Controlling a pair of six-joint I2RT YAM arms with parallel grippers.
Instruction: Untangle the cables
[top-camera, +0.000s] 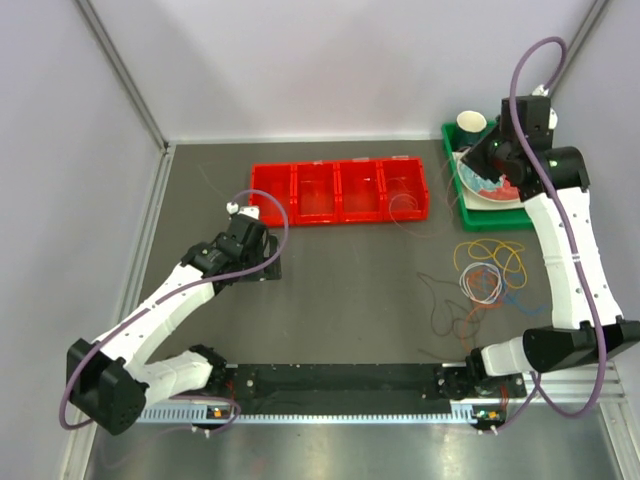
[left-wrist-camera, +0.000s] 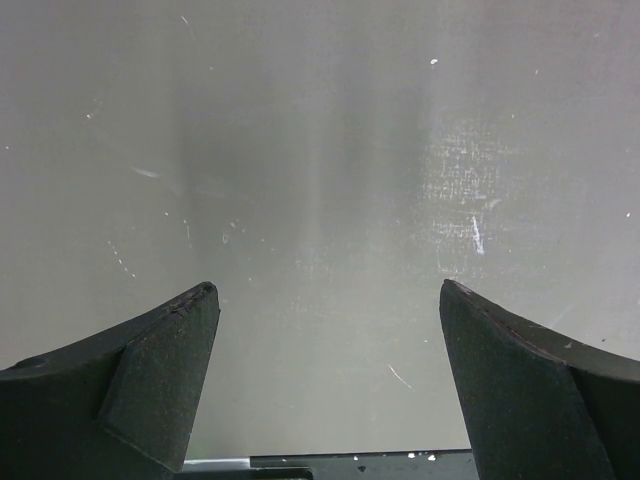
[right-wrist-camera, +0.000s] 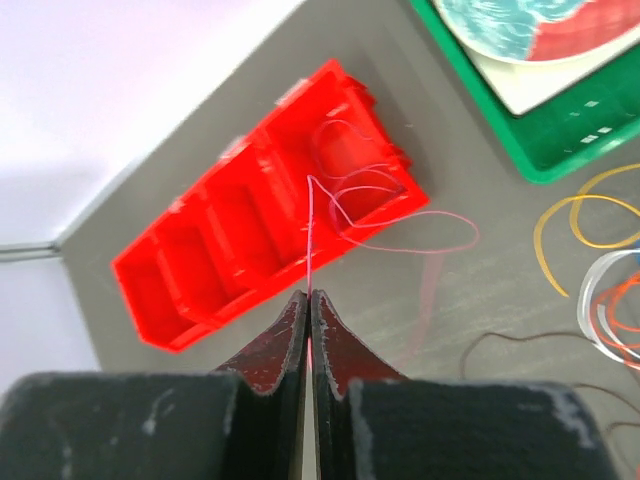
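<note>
Nearest the bases, the remaining cables (top-camera: 489, 272) (yellow, white, orange, blue, dark) are lying in a loose tangle on the table (top-camera: 350, 300) by the right arm. The left gripper (left-wrist-camera: 325, 290) is hovering over the grey surface, jaws spread, gripping nothing. Further out, the right gripper (right-wrist-camera: 308, 296) is pinching a pink cable (right-wrist-camera: 309, 230), which is looping over the red tray (right-wrist-camera: 230, 260)'s end compartment.

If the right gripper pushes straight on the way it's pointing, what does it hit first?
Probably the red tray, near the end compartment where the pink cable it pinches drapes; depth is unclear.
</note>
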